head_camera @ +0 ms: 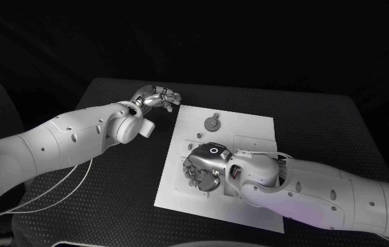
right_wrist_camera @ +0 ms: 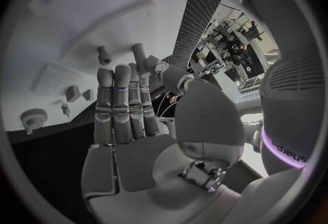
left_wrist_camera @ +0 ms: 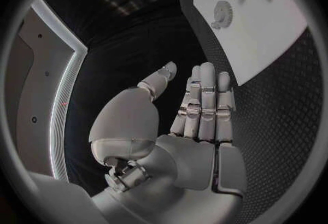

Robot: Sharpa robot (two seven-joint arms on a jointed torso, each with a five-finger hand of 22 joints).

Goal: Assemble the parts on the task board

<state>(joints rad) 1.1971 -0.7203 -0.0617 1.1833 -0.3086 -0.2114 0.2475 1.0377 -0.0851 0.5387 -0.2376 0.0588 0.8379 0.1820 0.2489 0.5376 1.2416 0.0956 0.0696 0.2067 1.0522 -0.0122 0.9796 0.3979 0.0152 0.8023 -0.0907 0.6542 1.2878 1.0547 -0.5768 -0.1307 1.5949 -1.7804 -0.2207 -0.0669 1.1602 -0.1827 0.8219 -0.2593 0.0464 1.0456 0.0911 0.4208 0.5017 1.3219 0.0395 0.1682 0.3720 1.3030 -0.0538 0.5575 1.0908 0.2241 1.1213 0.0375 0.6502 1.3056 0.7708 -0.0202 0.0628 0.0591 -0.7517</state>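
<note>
Nearest us, our right hand (head_camera: 204,168) hovers over the task board (head_camera: 243,126), fingers straight, holding a small cylinder; our left hand (head_camera: 156,98) waits beside it, fingers empty.

1. The left arm (head_camera: 65,140) reaches in over the bench's left side, its wrist bent toward the far edge.
2. The left hand (head_camera: 159,98) hovers near the far-left corner of the task board (head_camera: 251,131), holding nothing; in the left wrist view its fingers (left_wrist_camera: 205,101) lie straight and side by side, the thumb set apart.
3. The right arm (head_camera: 324,188) comes in from the near-right corner of the bench.
4. The right hand (head_camera: 204,165) is palm down over the board's middle, fingers (right_wrist_camera: 123,104) extended together, a small cylinder held at the fingertips.
</note>
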